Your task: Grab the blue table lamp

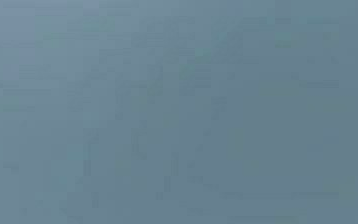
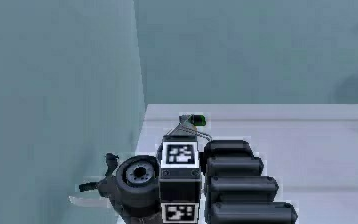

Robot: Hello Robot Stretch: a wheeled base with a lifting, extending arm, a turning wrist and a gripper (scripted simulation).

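- Dark in body and thin in finger, the gripper [image 2: 95,176] is found at the lower left of the arm side view. Whether the fingers are apart or together cannot be told. Nothing is held, since only bare wall lies behind the fingers.
- The arm [image 2: 239,186] is seen at bottom centre as dark stacked segments, with the white markers [image 2: 178,153] at its left end.
- A small dark-and-green item [image 2: 195,122] is seen just above the upper marker. Its identity cannot be told.
- A blue-grey wall [image 2: 57,90] stands close at the left of the frame, beside a pale surface [image 2: 287,130].
- In the forward view, a flat blue-grey wall [image 1: 177,110] is met across the frame.
- The position of the blue table lamp cannot be told from these views.
- Risk: the base is judged to be near the wall, so contact could be caused by driving ahead.
- Risk: the fingers could be struck against the side wall if the base or wrist is turned.
- Risk: a reach made before the lamp is located would probably miss.
- Containers: none can be identified.
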